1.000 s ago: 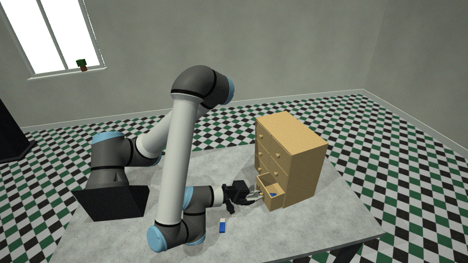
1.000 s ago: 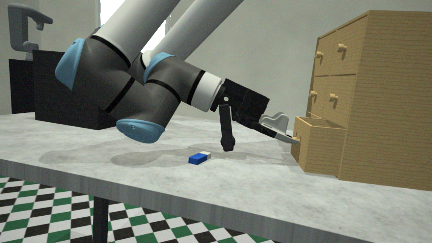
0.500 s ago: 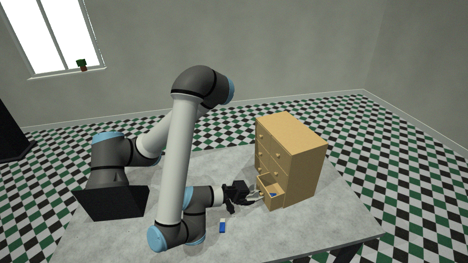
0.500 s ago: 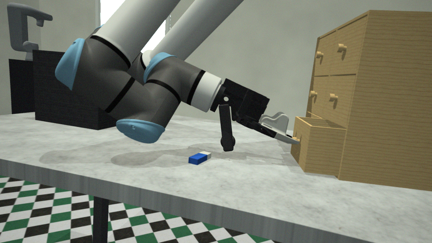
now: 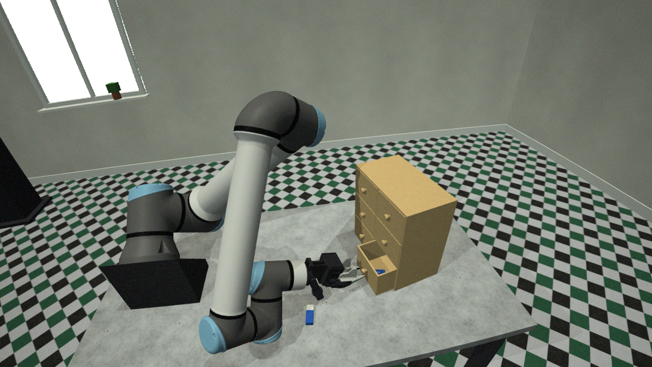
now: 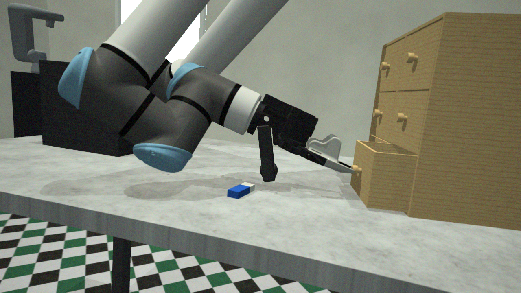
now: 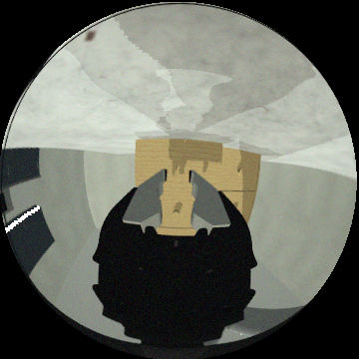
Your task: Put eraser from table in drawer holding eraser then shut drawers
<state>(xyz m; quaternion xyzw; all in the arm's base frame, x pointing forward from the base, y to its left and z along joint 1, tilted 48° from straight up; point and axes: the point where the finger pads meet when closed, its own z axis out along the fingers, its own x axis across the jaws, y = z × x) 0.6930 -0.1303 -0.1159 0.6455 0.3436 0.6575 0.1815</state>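
The grey surface (image 5: 478, 310) (image 6: 291, 233) (image 7: 224, 40) fills the lower part of the top view. The arm (image 5: 241, 218) (image 6: 204, 98) folds through the centre and left, and the wooden chest (image 5: 428, 237) (image 6: 473, 109) (image 7: 249, 170) stands upright at right of centre. Its nearest bottom drawer (image 5: 386, 283) (image 6: 391, 182) (image 7: 150, 160) is pulled out, with a blue object (image 5: 379, 271) partly visible inside. The pincer (image 5: 360, 272) (image 6: 351, 169) (image 7: 178, 171) is slightly open and grips nothing; its tips are at the drawer's knob (image 5: 363, 270) (image 6: 357, 169), blocking the way to the drawer front. The loose eraser (image 5: 309, 314) (image 6: 240, 190) lies flat at bottom centre of the top view, its long axis nearly vertical there, white end up, blue end down; in the exterior view it slants, white end toward the upper right

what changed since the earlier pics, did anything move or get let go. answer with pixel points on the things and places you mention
The gripper (image 5: 362, 273) (image 6: 352, 169) (image 7: 178, 171) has backed slightly away from the open drawer (image 5: 387, 283) (image 6: 393, 182) (image 7: 150, 155), its parted fingers now reaching less far past the knob (image 5: 363, 270) (image 6: 358, 169). Whether it gripped the knob earlier is unclear. The drawer, chest (image 5: 424, 241) (image 6: 469, 109) (image 7: 249, 172) and table eraser (image 5: 309, 314) (image 6: 238, 191) stayed put.
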